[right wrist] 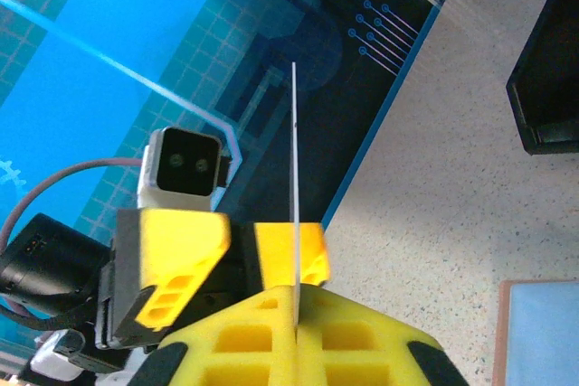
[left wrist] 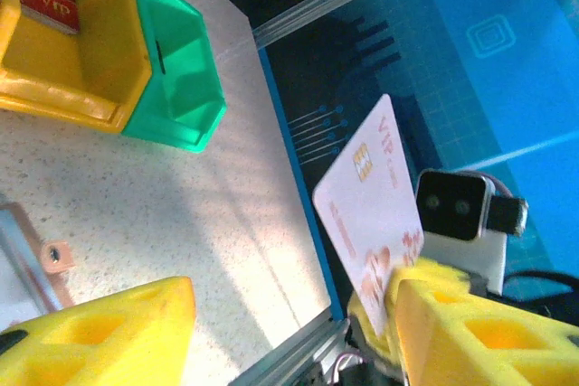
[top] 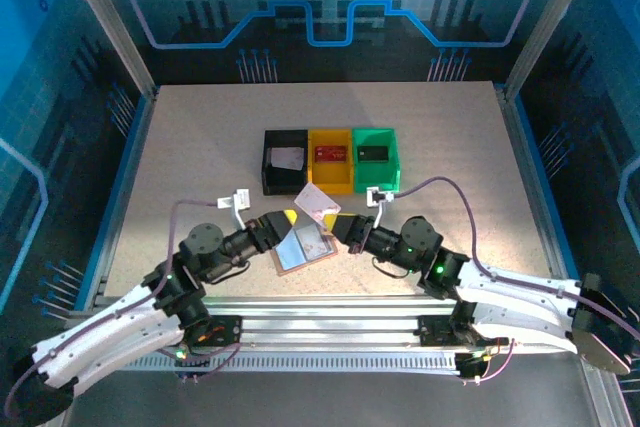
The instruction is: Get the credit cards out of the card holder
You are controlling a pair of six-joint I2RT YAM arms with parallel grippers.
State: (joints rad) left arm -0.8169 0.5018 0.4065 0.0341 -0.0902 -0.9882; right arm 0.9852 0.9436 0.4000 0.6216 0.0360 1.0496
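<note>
Both arms bend inward, wrists facing each other - the left end effector (top: 288, 227) has its jaws parted, while the right end effector (top: 338, 228) is pinched tight on a card (top: 318, 199).

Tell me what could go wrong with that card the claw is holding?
The right claw pinches the pale card only by its bottom edge, so it might slip or twist out. The open left claw sits very close and could bump it.

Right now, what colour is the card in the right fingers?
The card is pinkish white; left wrist view shows best.
</note>
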